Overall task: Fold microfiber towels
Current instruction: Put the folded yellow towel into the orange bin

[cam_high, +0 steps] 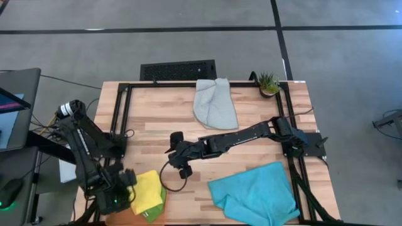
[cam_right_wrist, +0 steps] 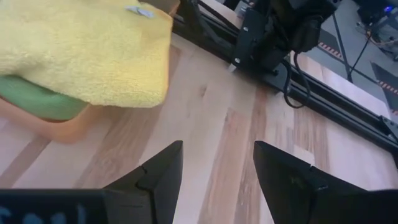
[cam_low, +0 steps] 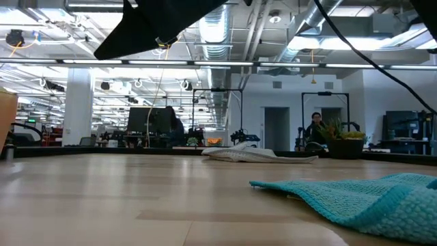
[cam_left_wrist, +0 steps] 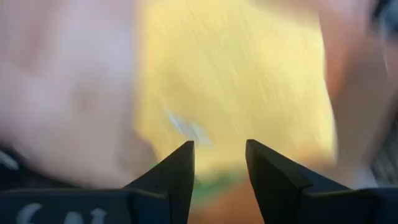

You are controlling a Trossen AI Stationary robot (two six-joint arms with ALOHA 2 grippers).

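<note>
While the turquoise towel [cam_high: 254,194] is lying unfolded near right and the grey towel [cam_high: 215,103] far, I'm hovering the parted left gripper [cam_left_wrist: 219,163] over the yellow towel [cam_high: 147,191]; dragging could topple it. Right gripper [cam_right_wrist: 217,163] open, mid-table.

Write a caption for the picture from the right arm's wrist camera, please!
Right gripper, jaws open, over bare wood near the yellow towel stacked on a green towel.

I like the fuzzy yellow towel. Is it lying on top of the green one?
Yes, the yellow towel lies on the green towel, whose edge peeks out underneath.
</note>
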